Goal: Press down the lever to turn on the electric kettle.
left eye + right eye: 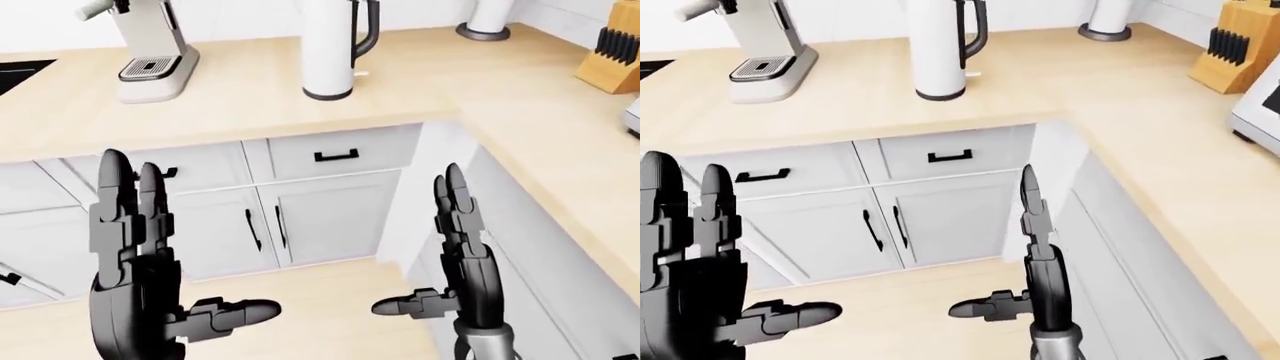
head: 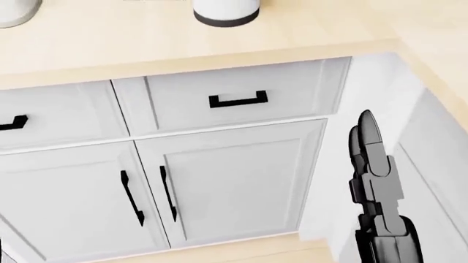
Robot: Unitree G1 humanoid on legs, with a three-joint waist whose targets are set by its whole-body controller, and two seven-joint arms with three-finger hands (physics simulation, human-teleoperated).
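Both hands, left hand and right hand, spread wide, empty; risks toppling kettle at twelve o'clock if lever overshot.

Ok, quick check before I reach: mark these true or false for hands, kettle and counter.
1. Both hands are open and hold nothing. True: left hand and right hand have fingers spread, below the counter edge.
2. The right hand touches the kettle. False: the kettle stands apart on the counter.
3. A coffee machine stands at the kettle's left in the left-eye view. True.
4. The knife block is next to the coffee machine. False: the knife block is at the far right.
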